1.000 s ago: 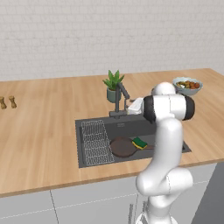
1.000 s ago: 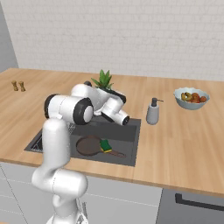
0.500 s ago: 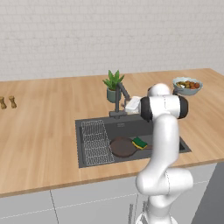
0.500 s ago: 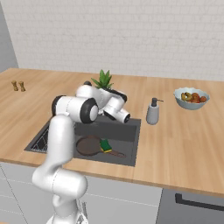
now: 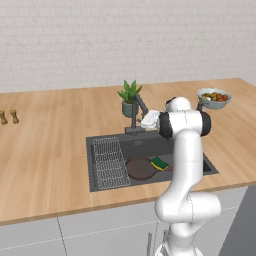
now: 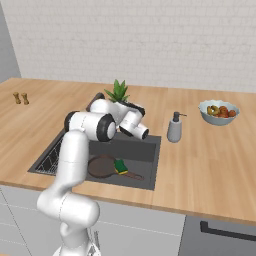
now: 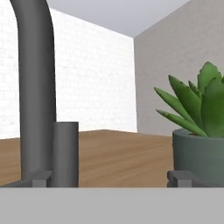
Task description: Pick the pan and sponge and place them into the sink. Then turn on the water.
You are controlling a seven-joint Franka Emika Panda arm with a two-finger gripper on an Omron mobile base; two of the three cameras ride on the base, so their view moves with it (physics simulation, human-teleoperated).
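Arm bent fwd at mid height, wrist level, claw (image 7: 107,178) wide open, holding nothing.

The arm hides the pan's (image 5: 140,168) handle and the sink's (image 5: 107,185) right half behind it.

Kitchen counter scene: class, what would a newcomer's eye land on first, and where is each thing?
The white arm rises in front of the sink, its hand up by the dark faucet. In the basin lie the pan and the green sponge, beside the wire rack. A plant stands just behind the sink.
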